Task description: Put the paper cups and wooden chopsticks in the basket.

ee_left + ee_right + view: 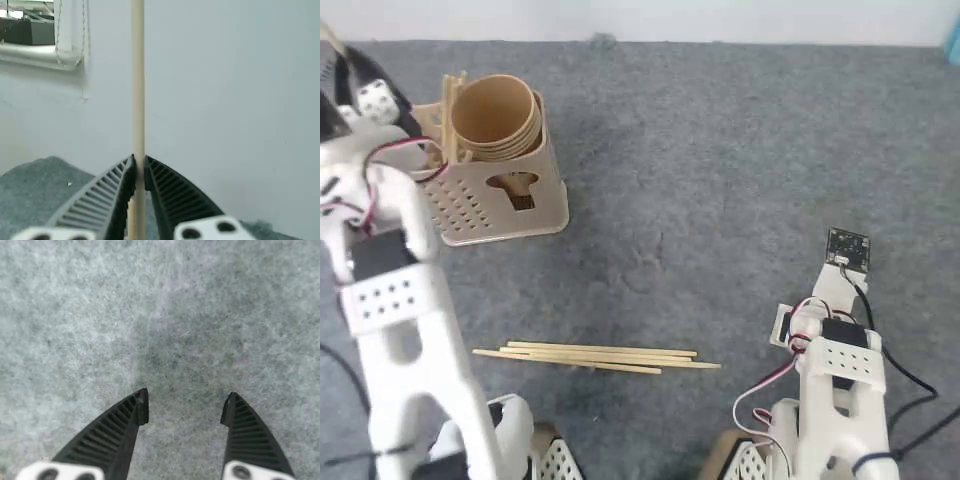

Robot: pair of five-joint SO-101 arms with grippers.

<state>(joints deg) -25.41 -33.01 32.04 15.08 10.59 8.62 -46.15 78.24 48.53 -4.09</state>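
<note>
The left arm [395, 300] and right arm [840, 370]: white shells, perforated brackets, black servo blocks, red-white-black cables. Black ribbed gripper fingers [115, 435], white screw-holed bases.

Readable text: none in any view.
Beige perforated plastic basket [470, 212]: its walls bear no legible print.
Stacked tan paper cups [498, 112]: plain, with no lettering to read.
Pale wooden chopstick [137, 75]: bare wood, unmarked.
Small dark circuit board [847, 245]: any print is too small to tell.
</note>
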